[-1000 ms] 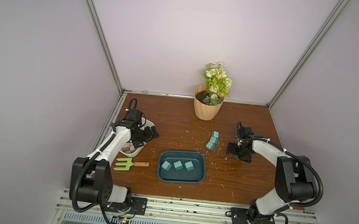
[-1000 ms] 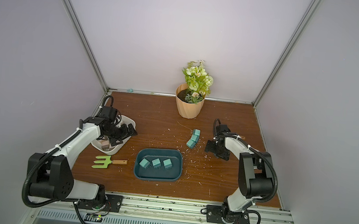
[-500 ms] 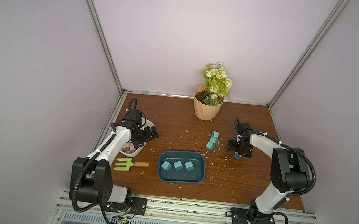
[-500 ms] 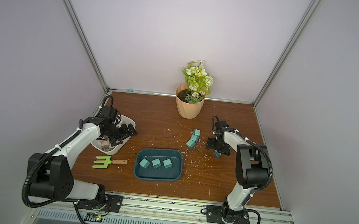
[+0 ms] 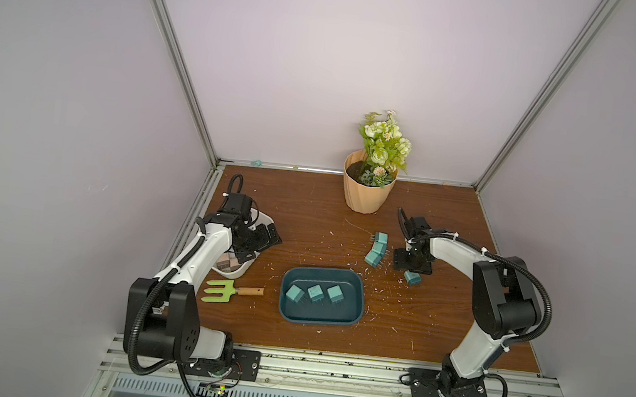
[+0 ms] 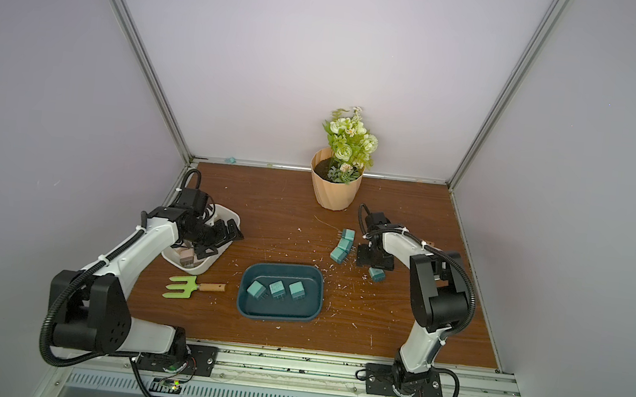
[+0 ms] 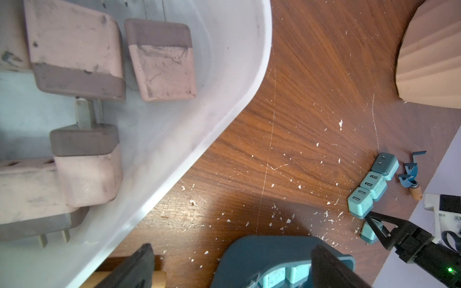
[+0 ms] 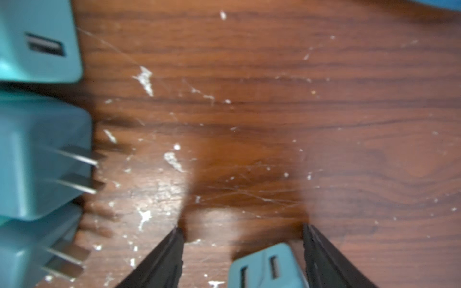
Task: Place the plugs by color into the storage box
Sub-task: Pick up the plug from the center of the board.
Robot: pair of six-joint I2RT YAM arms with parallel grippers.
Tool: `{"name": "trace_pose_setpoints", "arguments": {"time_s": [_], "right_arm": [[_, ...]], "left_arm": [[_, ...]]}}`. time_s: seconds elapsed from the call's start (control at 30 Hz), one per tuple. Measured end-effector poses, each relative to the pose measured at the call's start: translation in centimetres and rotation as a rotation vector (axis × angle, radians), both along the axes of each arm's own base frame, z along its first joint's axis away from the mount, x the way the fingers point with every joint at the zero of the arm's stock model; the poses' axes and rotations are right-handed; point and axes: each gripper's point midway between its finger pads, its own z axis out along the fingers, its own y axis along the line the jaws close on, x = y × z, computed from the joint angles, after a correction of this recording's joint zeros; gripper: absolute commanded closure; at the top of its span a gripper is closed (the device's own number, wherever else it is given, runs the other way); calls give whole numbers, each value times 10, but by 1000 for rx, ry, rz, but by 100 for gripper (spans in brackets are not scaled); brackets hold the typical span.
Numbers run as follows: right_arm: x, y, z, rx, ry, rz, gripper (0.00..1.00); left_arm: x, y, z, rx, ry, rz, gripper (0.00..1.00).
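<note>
Since a second ago the right arm (image 5: 459, 254) has swung inward, while the left arm (image 5: 201, 259) has stayed put, its left gripper (image 7: 232, 248) spread wide over the white tray (image 7: 224, 99) of pink plugs (image 7: 159, 62). Three teal plugs (image 5: 315, 292) lie in the teal tray (image 5: 357, 292). A row (image 5: 376, 250) of three more sits on the table (image 5: 306, 214) just beside the right gripper (image 8: 243, 229), whose jaws, about half closed, straddle a loose plug (image 8: 267, 266) without clamping it. Both top views half hide that plug under the gripper. The right wrist view shows it off-centre, seemingly against one finger, though blur leaves that unsure. Closing like this could twist it or squeeze it out, and the other finger might nudge the row's prongs.
</note>
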Motion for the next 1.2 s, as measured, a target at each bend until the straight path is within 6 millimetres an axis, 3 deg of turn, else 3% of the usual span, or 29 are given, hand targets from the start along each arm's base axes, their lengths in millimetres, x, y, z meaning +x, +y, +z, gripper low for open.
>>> {"name": "trace_pose_setpoints", "arguments": {"time_s": [0.17,0.57,0.83,1.07,1.2], "right_arm": [[-1,3,-1,-5,-8,16,29],[-13,1,-1,-3,-18,87,17],[-23,1,-1,3,-5,125,30],[-31,0,-1,4,17,119,48],[-40,0,0,25,27,100,52]], "left_arm": [[0,0,-1,0,5,0,1],[0,0,-1,0,5,0,1],[0,0,-2,1,5,0,1],[0,0,-2,0,5,0,1],[0,0,-2,0,6,0,1]]}}
